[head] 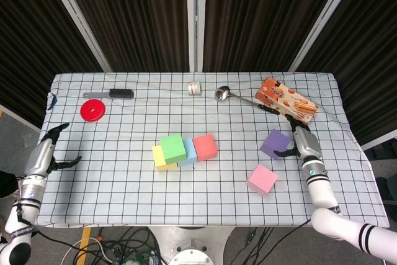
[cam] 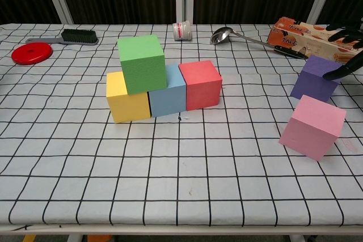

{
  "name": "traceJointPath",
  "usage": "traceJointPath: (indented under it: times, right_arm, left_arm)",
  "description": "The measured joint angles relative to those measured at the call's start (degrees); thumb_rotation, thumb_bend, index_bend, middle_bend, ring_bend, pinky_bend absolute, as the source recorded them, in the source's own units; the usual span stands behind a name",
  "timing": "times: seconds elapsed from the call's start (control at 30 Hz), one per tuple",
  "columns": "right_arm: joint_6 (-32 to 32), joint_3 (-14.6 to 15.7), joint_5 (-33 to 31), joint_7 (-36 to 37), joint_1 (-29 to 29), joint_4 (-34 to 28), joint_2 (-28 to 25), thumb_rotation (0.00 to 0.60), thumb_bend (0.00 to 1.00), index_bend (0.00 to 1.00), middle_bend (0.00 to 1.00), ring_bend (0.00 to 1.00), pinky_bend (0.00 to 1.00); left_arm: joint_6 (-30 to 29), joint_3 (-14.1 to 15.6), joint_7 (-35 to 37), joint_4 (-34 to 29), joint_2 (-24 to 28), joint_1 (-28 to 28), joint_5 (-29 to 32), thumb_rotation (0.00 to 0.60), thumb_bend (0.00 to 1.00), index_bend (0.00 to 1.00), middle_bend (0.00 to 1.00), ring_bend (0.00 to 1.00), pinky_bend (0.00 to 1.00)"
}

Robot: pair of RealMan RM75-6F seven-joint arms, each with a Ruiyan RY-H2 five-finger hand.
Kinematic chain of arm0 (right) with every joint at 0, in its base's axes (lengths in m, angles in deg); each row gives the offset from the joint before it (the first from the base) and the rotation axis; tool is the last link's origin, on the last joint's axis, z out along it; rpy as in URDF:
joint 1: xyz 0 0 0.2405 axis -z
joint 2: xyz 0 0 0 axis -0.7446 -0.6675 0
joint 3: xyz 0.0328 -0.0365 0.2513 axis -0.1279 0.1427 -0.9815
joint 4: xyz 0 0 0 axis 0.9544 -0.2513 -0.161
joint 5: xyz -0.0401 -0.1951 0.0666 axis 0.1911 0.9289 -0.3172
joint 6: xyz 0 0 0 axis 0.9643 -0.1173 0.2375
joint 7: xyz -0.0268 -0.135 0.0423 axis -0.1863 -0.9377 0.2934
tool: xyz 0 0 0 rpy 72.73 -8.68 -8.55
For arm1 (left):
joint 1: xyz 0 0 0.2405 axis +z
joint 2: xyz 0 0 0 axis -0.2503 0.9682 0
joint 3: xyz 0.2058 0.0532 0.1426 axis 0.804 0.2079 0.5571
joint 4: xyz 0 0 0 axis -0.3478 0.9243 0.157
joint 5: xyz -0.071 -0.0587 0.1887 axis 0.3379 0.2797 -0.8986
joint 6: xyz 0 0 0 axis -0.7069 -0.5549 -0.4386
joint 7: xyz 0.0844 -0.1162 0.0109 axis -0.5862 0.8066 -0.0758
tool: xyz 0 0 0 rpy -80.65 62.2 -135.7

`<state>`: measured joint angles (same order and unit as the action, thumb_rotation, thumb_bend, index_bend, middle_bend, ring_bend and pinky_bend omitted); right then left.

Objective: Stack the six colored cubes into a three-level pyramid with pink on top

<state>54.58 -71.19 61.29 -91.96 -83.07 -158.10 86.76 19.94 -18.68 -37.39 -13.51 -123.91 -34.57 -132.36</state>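
Purple cube sits at three o'clock of the red cube, my spread, empty right hand beside it, ready to close and carry it onto the second level.

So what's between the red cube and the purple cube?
Nothing: bare checked tablecloth separates red cube from purple cube, clearest in the head view.

Two silver-grey arms ending in dark-fingered hands

Each arm is a run of rounded white and pale grey segments joined by black bands, with a ribbed black-and-white collar nearer the shoulder. The left hand has a smooth metallic grey back and thin black fingers. The right hand looks the same, with a small green dot just below its wrist.
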Motion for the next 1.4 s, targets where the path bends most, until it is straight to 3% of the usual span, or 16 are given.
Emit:
traceJointPath:
  times: [0.33,0.57,0.8,1.0,1.2,1.4]
  right_arm:
    - [7.7,1.4,-3.4,-6.0,1.1,-2.1,4.1,0.6,0.01,0.0,0.09,0.0,0.0]
    - [9.9,1.2,-2.6,-7.1,1.5,1.1,7.7,0.6,0.11,0.0,0.17,0.0,0.0]
    - [11.2,-0.1,-1.8,-7.7,2.2,2.3,8.7,0.6,0.27,0.0,0.46,0.06,0.0]
    - [11.3,-1.1,-1.5,-8.0,2.8,1.0,7.1,0.6,0.3,0.0,0.47,0.06,0.0]
    - [12.3,-3.2,2.8,-6.5,3.5,-4.1,2.3,0.6,0.3,0.0,0.47,0.06,0.0]
    - [6.1,-5.4,8.6,-1.5,2.9,-7.2,-4.1,0.6,0.29,0.0,0.46,0.06,0.0]
  left_arm:
    - [3.5,0.3,1.7,1.9,0.2,0.3,-1.8,0.6,0.17,0.1,0.08,0.0,0.07]
    - [4.3,-0.1,1.8,2.3,0.0,0.5,-1.9,0.6,0.17,0.1,0.08,0.0,0.07]
    - [4.9,-0.3,1.5,2.7,-0.5,0.6,-1.8,0.6,0.17,0.1,0.08,0.0,0.07]
    - [4.8,-0.9,1.2,2.5,-0.4,0.8,-1.2,0.6,0.17,0.1,0.08,0.0,0.07]
    - [4.2,-1.5,1.1,1.4,0.2,1.1,-1.3,0.6,0.17,0.1,0.08,0.0,0.07]
    - [4.4,-2.0,1.3,0.5,0.9,1.0,-2.0,0.6,0.16,0.1,0.08,0.0,0.08]
